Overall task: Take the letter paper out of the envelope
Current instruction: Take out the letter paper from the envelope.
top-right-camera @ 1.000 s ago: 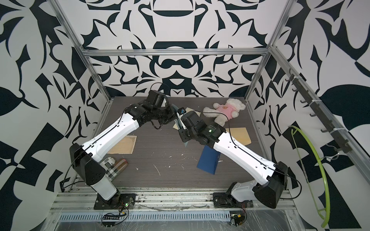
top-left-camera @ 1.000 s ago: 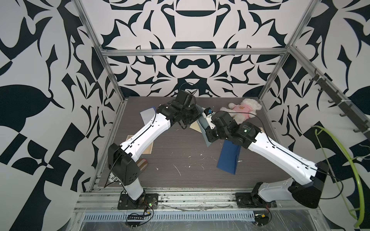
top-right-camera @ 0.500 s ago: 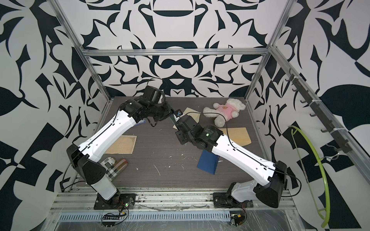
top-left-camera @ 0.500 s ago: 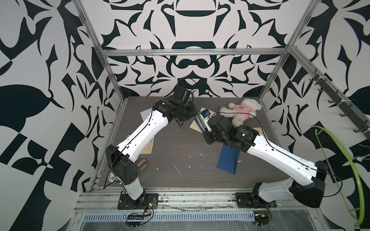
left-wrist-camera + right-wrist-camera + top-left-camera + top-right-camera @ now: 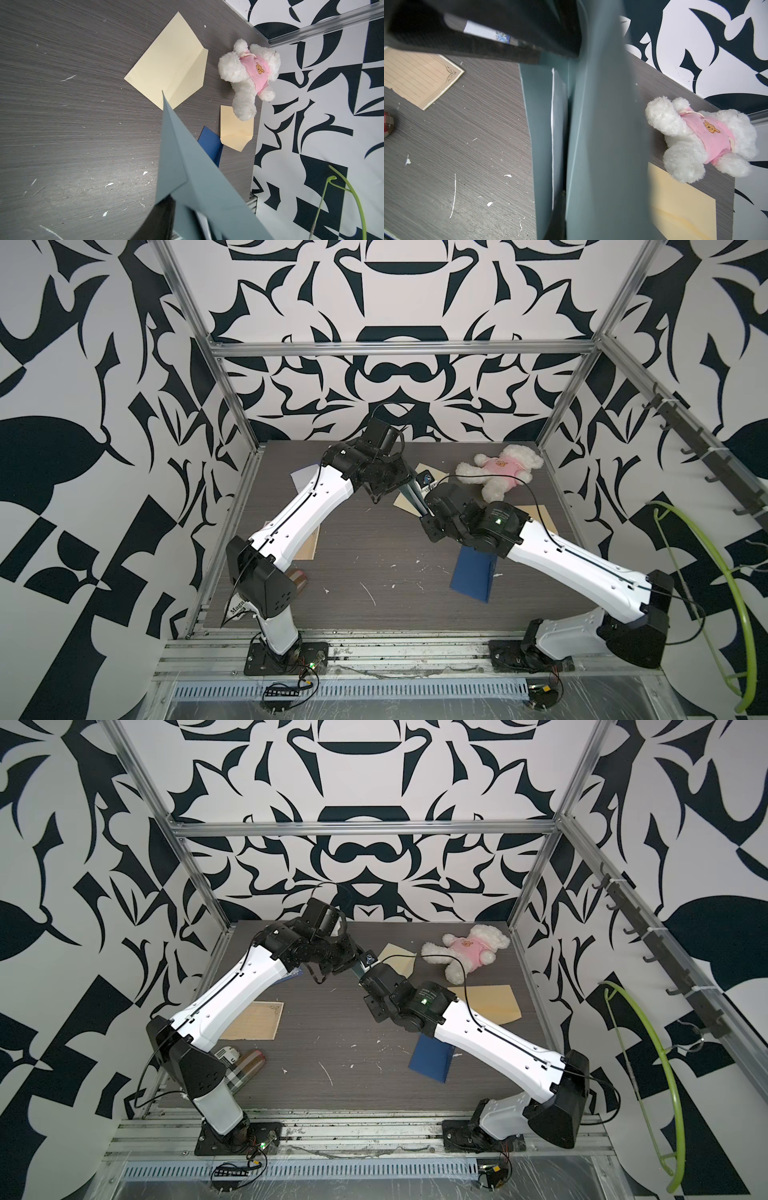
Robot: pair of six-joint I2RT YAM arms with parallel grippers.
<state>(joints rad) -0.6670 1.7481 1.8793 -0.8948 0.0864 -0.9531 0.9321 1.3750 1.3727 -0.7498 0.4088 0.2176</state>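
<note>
A grey-teal envelope hangs above the back middle of the table, held between the two arms. My left gripper is shut on its lower end. The envelope gapes, and a white letter paper stands inside it. My right gripper is at the envelope's mouth. Its jaws are parted, and one dark finger lies beside an envelope wall. What the hidden finger touches I cannot tell.
A plush bear lies at the back right, with cream envelopes near it. A navy envelope sits under the right forearm. A lined tan sheet and a plaid object lie at the left.
Both wrists have shifted slightly left with the envelope between them. The right gripper's jaws have spread wider at the envelope's mouth. The left grip is unchanged.
</note>
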